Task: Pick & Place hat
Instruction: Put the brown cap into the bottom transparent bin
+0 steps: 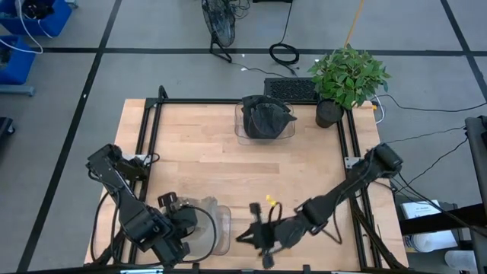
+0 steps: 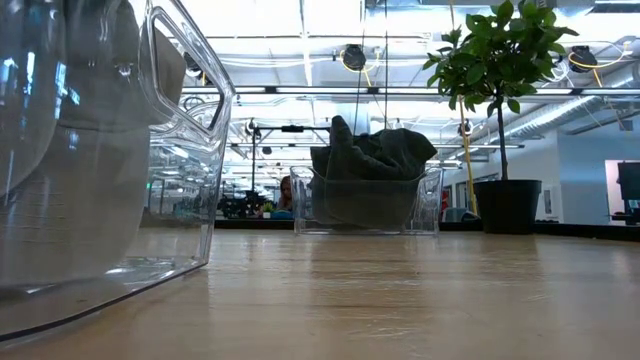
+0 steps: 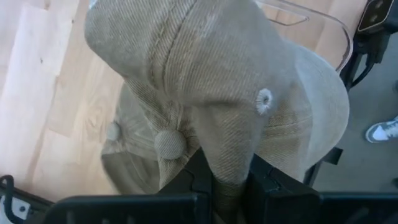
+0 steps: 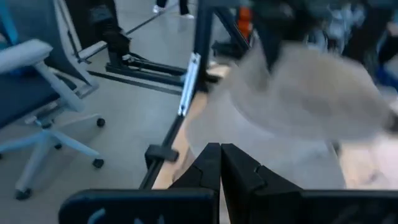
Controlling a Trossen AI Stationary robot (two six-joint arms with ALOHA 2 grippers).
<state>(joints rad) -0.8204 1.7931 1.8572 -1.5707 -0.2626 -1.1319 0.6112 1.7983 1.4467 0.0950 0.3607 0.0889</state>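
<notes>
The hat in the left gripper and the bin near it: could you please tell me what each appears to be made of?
The hat looks like tan corduroy or a similar ribbed cloth: fine parallel ridges run across its panels, with a stitched eyelet and a cloth-covered button, matte finish. It is pinched in the left gripper. The bin looks like clear, glossy hard plastic: the room shows through its walls and its rim catches light.

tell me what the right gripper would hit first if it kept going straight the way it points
Probably the tan hat held by the left gripper over the clear bin. The right gripper, shut, aims that way; depth is unclear.
</notes>
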